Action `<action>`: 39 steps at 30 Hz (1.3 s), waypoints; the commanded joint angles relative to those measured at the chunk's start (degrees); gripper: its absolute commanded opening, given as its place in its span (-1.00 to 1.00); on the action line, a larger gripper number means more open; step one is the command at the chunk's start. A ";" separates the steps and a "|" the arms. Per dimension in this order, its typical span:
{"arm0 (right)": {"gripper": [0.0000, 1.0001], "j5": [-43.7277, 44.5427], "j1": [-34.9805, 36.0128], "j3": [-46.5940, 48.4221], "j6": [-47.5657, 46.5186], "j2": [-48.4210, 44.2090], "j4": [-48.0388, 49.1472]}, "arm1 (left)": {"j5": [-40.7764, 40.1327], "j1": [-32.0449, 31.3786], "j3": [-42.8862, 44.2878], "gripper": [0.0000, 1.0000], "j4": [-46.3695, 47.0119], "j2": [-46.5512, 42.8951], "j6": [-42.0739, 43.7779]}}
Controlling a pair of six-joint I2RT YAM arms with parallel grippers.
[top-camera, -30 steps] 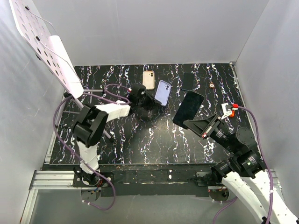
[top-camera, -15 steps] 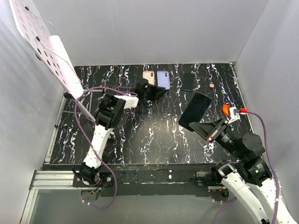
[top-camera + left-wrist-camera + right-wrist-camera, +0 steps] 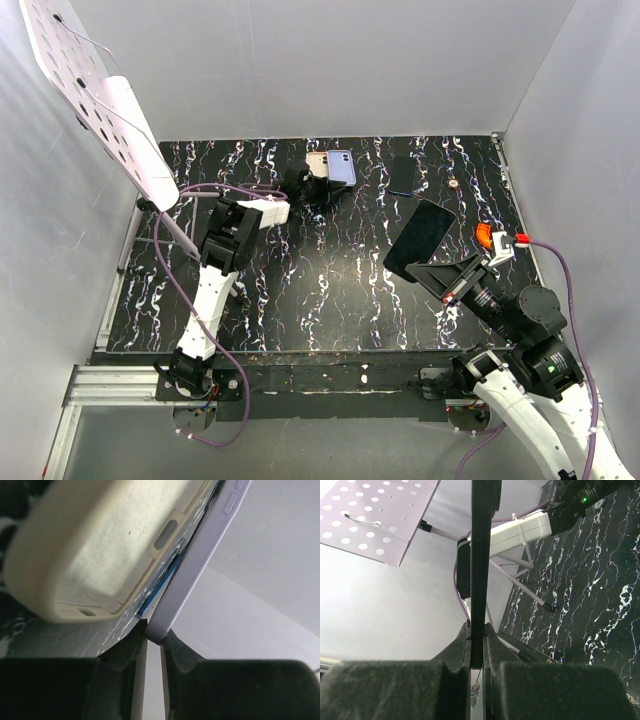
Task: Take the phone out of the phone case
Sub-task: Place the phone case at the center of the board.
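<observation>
**Item 1 — phone** (image 3: 424, 232). A black slab with no case on it. It is held tilted above the right half of the counter (image 3: 330, 290), its lower end in the right jaws. The right wrist view shows it edge-on (image 3: 480, 555), clenched between both pads (image 3: 462, 642).

**Item 2 — lavender case** (image 3: 343, 168). It sits at the far centre of the counter, held nearly flat, with one corner pinched tight in the left jaws. The left wrist view shows its thin side (image 3: 200, 565), with two moulded buttons near the upper end. Whether its far end rests on the counter cannot be told.

**Item 3 — cream case** (image 3: 318, 163). It is empty and sits just beside the lavender case, on that case's left. Its pale lined interior faces the left wrist camera (image 3: 100, 545). A blue sliver shows between the two cases and cannot be identified.

**Item 4 — dark slab** (image 3: 403, 174). It lies flat on the counter right of the lavender case, apart from both arms.

**Item 5 — small round object** (image 3: 453, 184). It is on the counter near the dark slab, to that slab's right.

**Item 6 — white perforated panel** (image 3: 90, 90). It leans at the left wall and also shows in the right wrist view (image 3: 375, 515).

**Arms.** The left arm (image 3: 215, 270) is stretched toward the far centre. The right arm (image 3: 520, 320) is at the near right.
</observation>
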 commanded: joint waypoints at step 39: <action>-0.97 -0.22 -0.13 -0.37 0.39 0.69 8.21 | 7.85 -0.04 8.55 -1.00 -7.39 2.17 11.51</action>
